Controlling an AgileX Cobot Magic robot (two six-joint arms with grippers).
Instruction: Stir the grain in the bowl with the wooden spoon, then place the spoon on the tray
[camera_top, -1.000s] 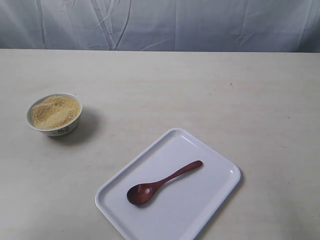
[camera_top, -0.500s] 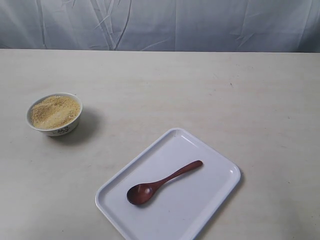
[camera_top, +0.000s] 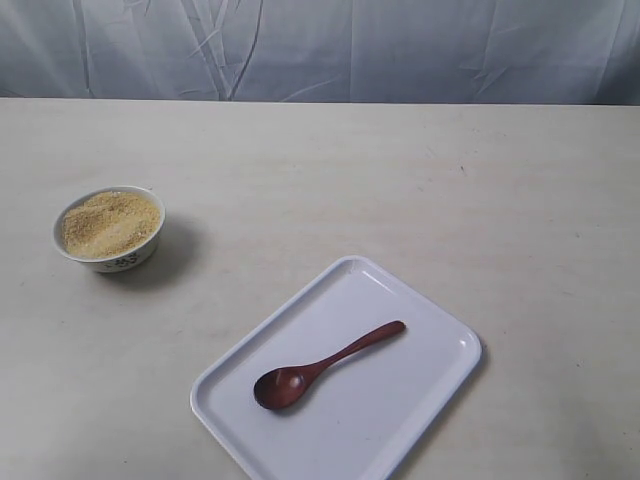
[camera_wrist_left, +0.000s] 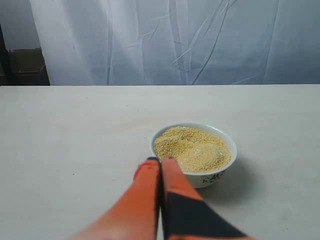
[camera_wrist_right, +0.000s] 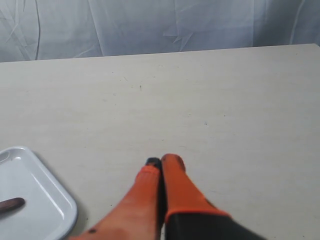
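The small white bowl stands at the table's left, filled with yellow-tan grain. The dark wooden spoon lies scoop-up on the white tray at the front middle. Neither gripper shows in the exterior view. In the left wrist view the bowl with its grain sits just beyond my left gripper, whose orange fingers are pressed together with nothing between them. My right gripper is also shut and empty over bare table, with the tray's corner and the spoon's handle tip off to one side.
A pale wrinkled curtain hangs behind the table's far edge. A dark box-like object stands beyond the table in the left wrist view.
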